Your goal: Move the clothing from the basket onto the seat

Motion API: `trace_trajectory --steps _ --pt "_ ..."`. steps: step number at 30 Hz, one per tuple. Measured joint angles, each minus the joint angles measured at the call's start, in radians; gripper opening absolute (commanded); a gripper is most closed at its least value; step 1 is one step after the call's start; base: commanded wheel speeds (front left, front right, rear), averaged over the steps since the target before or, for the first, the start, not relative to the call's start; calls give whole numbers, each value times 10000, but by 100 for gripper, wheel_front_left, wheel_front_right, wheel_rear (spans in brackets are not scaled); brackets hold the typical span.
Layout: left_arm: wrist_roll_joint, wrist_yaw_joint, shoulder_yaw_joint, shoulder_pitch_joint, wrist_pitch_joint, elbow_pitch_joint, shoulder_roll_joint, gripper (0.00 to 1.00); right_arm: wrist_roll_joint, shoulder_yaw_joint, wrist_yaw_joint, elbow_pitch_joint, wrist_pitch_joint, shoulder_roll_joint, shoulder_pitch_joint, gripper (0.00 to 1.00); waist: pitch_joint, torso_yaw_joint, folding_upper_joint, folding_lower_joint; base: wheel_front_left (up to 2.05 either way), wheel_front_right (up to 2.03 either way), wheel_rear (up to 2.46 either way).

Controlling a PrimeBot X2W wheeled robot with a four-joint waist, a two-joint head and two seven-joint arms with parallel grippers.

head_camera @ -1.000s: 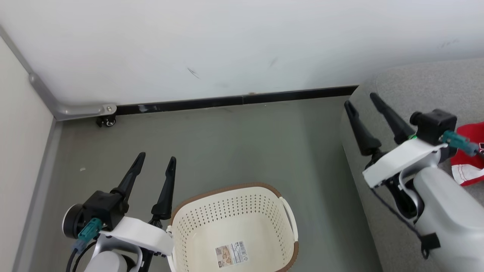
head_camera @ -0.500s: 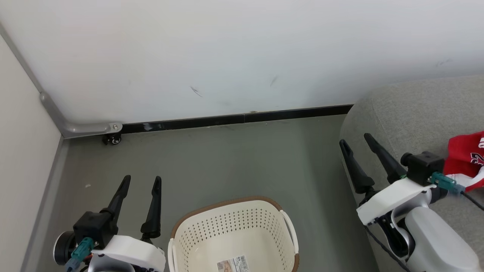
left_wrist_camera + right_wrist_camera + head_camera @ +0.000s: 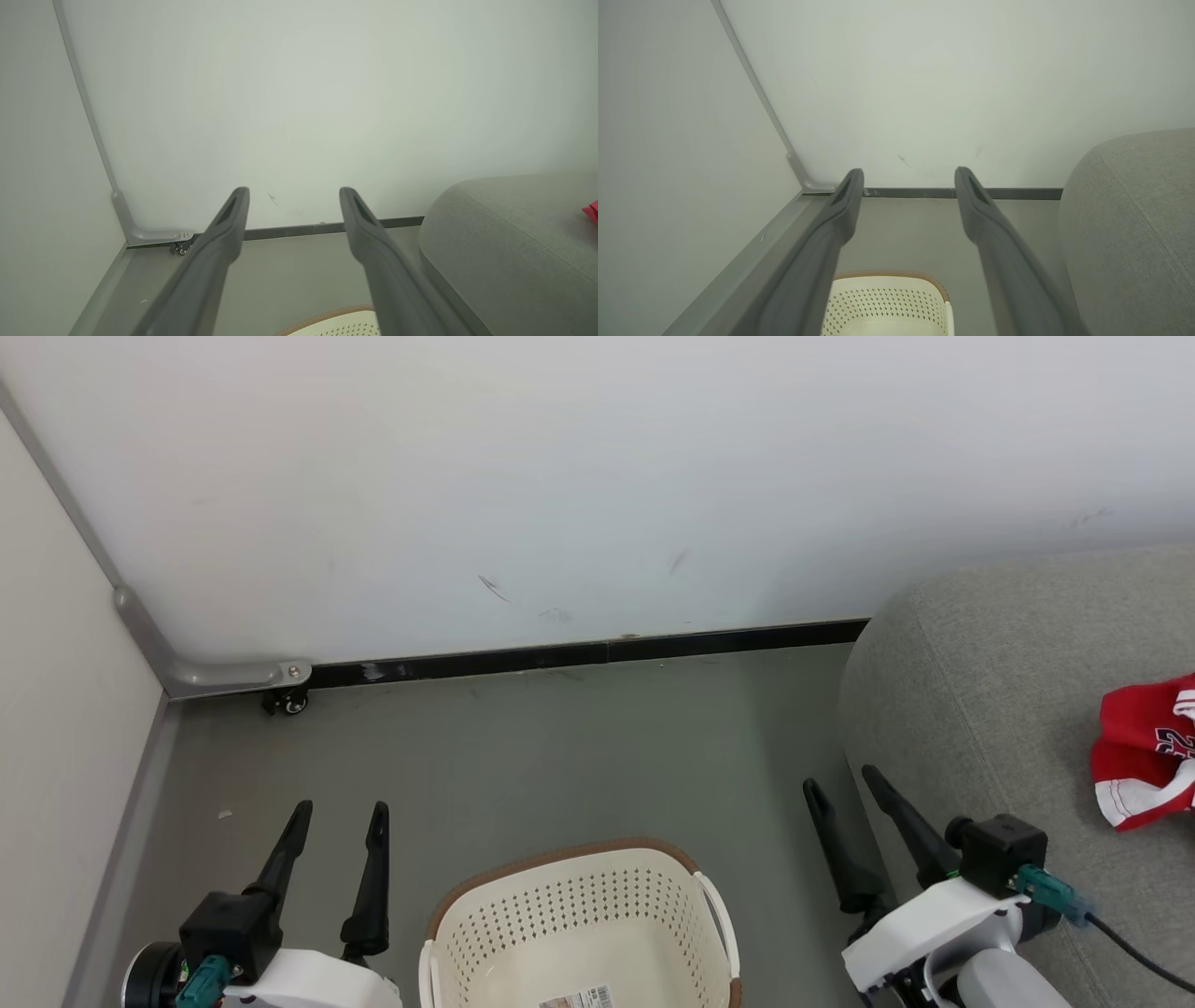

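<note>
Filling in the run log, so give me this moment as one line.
left claw: open, empty | right claw: open, empty | clothing: lying on seat | basket: no clothing seen inside

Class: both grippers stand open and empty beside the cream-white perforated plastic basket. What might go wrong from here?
1. The right gripper hangs close to the light grey fabric seat; turning might snag its upholstery.
2. That wrist's black cable trails over the seat near the bunched red jersey and might drag it.
3. Part of the basket is cut off by the head view's edge; leftover clothing might be missed.
</note>
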Motion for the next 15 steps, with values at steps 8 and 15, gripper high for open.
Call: trace_trajectory --steps 8,15 --pt "169 190 125 191 0 161 36 100 -629 -525 0 -372 0 481 578 100 25 -58 0 0 0 0 0" --pt "299 230 102 291 0 265 -81 100 -1317 -1108 0 -823 0 635 1041 100 55 -74 0 0 0 0 0"
